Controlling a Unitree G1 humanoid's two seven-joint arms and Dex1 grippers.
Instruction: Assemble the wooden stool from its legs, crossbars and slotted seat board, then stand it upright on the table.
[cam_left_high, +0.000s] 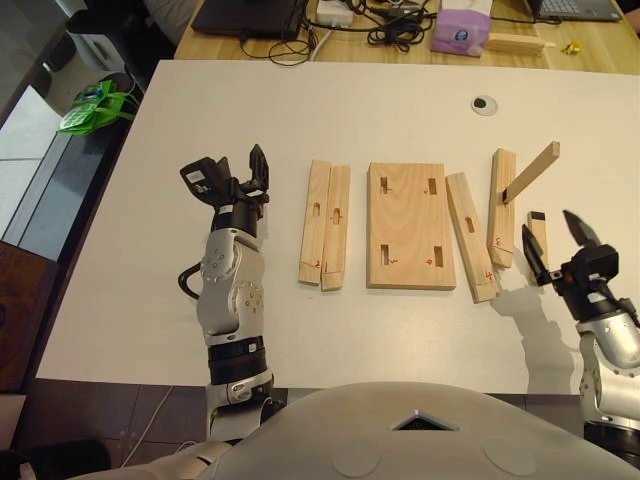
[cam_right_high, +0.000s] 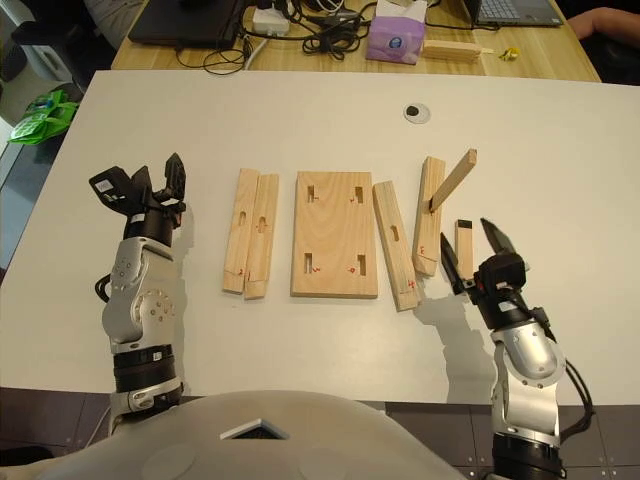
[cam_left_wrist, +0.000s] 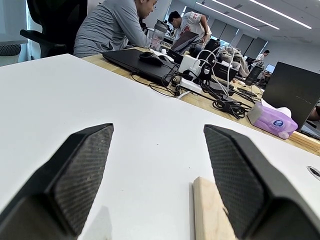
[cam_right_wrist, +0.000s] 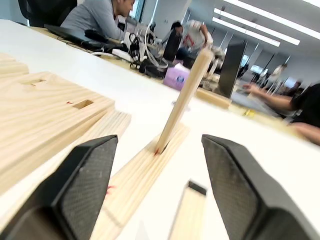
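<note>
- White table (cam_left_high: 250, 100): carries all the stool parts, laid out in one row.
- Rectangular pale wooden seat board with four slots (cam_left_high: 410, 225): lies flat in the middle of the row.
- Left pair of slotted pale wooden legs (cam_left_high: 336, 225): flat and touching side by side, just left of the seat board.
- Right pair of slotted pale wooden legs (cam_left_high: 470, 235): flat, just right of the seat board, closest together at their near ends.
- Thin wooden crossbar (cam_left_high: 532, 172): one end sits in the slot of the outermost right leg, and the bar tilts up and away to the right.
- Short wooden crossbar with a dark tip (cam_left_high: 538, 232): flat, just right of that leg.
- Left tool (cam_left_high: 232, 172): spread wide and empty, left of the left pair of legs and apart from them.
- Right tool (cam_left_high: 556, 243): spread wide and empty, by the near end of the short wooden crossbar.
- Purple tissue box (cam_left_high: 463, 25): on the wooden desk beyond the table.
</note>
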